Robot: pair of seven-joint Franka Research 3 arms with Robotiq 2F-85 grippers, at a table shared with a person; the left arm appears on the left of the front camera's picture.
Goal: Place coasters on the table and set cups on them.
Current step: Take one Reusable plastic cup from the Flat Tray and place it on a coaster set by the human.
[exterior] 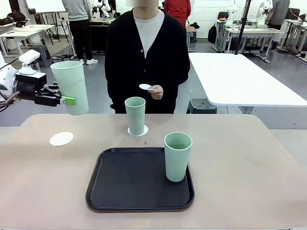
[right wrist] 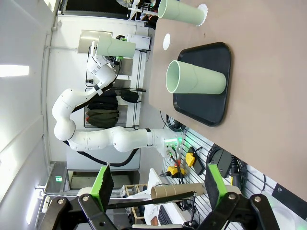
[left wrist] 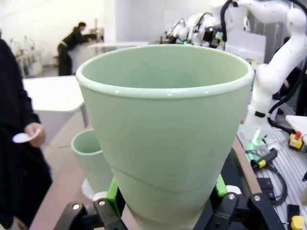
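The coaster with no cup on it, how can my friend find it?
Find the black tray on the tan table. Past its far left corner lies a lacy white coaster. It is bare, while the other coaster on the table has a green cup on it.

Bright, even indoor light falls from overhead across the table (exterior: pixel 240 158). Shadows are soft and short, with a faint one beside the cup (exterior: pixel 177 155) on the black tray (exterior: pixel 134 184), whose rim carries a mild sheen. The front view is sharp, the far room a little softer. In the left wrist view the near cup (left wrist: pixel 163 139) bulges with the wide lens, its rim catching a pale highlight, and the wall behind washes out white. The right wrist view bends at its edges, and a light panel (right wrist: pixel 14 71) glares at the left.
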